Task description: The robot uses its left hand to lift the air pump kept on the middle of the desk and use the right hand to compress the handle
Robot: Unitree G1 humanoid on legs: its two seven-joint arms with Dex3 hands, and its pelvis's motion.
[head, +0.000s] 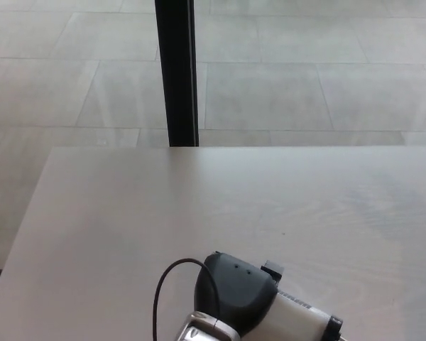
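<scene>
One hand, one pump, low at the desk's near edge

One robot hand shows, the left hand, a black shell at the bottom of the head view with a silver wrist piece below it, cut by the picture's lower edge. It covers the left end of the air pump, whose white cylinder sticks out to the right of the hand and ends in a black cap close to the bottom edge. A small black part of a finger shows just above the cylinder, right beside the hand. Whether the fingers are wrapped round the pump body or merely lying over it cannot be told, since the back of the hand hides most of them. The pump's rod and handle fall outside the picture. A thin black cable loops up and over to the left of the hand. Hand and pump sit over the near part of the pale desk, whose far edge runs well above the hand. Beyond that edge lies a tiled floor, and a dark upright post stands above and to the left of the hand. The right hand does not show
</scene>
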